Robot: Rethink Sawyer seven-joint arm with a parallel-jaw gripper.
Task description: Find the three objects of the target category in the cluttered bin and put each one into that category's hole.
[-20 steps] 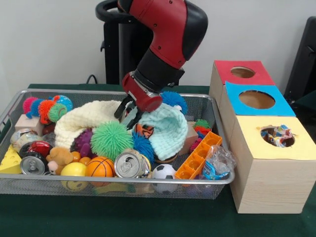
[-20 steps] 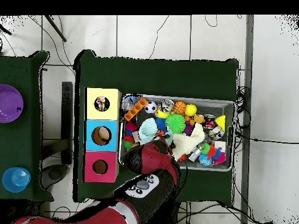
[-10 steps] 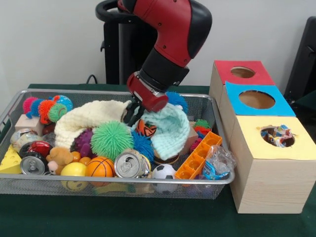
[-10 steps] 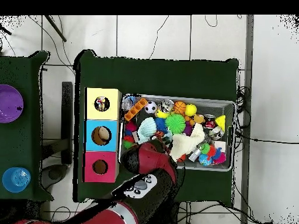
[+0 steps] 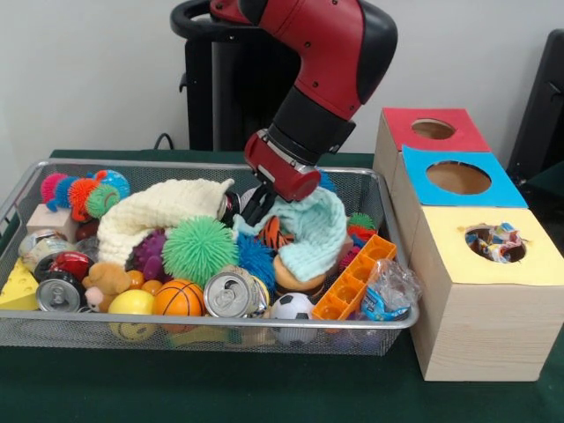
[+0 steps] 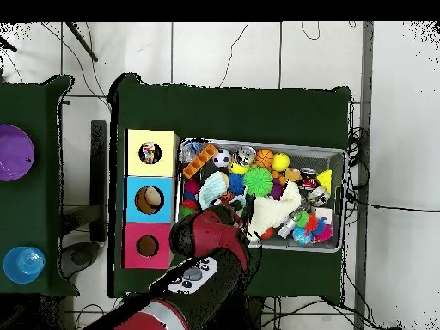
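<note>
My gripper (image 5: pixel 254 208) is low in the wire bin (image 5: pixel 264 322), shut on the edge of a pale teal knitted cloth (image 5: pixel 310 231) that hangs from it to the right. A cream knitted cloth (image 5: pixel 154 211) lies just to its left. Under the raised teal cloth, an orange ball (image 5: pixel 295 275) and a striped toy (image 5: pixel 275 233) show. To the right stand three boxes with holes: red (image 5: pixel 432 129), blue (image 5: pixel 458 177) and yellow (image 5: pixel 495 243). In the overhead view the arm (image 6: pixel 206 241) hides the gripper, and the teal cloth (image 6: pixel 213 190) shows beside it.
The bin is packed: a green spiky ball (image 5: pixel 198 249), a drinks can (image 5: pixel 231 294), a soccer ball (image 5: pixel 293 307), a basketball (image 5: pixel 178 298), an orange moulded tray (image 5: pixel 352 278) and a plastic packet (image 5: pixel 388 291) at the right corner. Wrappers fill the yellow box's hole.
The fingers closed on the teal cloth, and the gripper moved right with it. The cloth shifted a little on the pile and uncovered the orange ball.
</note>
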